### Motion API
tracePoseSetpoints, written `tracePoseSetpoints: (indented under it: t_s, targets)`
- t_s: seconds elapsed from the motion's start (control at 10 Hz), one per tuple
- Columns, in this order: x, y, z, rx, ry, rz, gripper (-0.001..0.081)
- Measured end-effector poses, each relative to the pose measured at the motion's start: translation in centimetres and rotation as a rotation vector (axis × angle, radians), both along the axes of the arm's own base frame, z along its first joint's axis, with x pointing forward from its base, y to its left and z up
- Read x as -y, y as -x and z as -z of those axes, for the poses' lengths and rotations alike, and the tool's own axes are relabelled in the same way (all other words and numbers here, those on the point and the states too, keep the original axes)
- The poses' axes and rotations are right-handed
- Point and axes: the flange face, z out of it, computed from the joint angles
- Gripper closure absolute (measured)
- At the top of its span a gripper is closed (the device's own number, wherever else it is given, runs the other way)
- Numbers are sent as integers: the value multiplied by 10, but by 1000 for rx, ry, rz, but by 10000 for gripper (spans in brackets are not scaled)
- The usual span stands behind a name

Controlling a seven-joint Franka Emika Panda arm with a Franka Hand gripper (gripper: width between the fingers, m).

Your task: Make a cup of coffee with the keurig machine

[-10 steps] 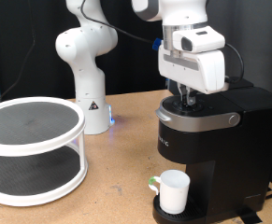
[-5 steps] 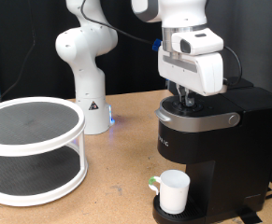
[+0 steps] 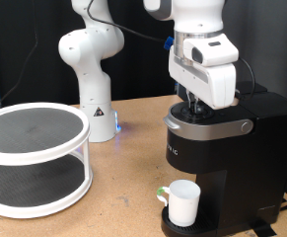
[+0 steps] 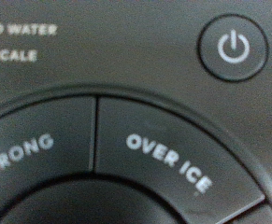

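One white cup [image 3: 183, 202] seated under the brew head, hand poised over the control panel.

Nearest, on the round drip base of the keurig machine [image 3: 222, 158], standing upright with its handle turned toward the exterior view's left. Farther left, resting on the wooden table [image 3: 123, 188], a two-tier white turntable shelf [image 3: 35, 158]. Above the machine's closed, silver-rimmed top, hanging close, the gripper [image 3: 193, 105], perhaps touching the lid; fingers partly hidden behind the hand, but closed together. Filling the wrist view: an OVER ICE button [image 4: 168, 166], part of a STRONG button [image 4: 23, 159] and a power button [image 4: 233, 49].
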Motion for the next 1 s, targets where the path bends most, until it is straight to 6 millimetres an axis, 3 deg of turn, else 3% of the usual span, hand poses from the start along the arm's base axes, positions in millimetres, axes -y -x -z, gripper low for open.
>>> tracePoseSetpoints:
  t_s: [1.0]
  targets:
    - [10,-17,1,-207,7,36,805]
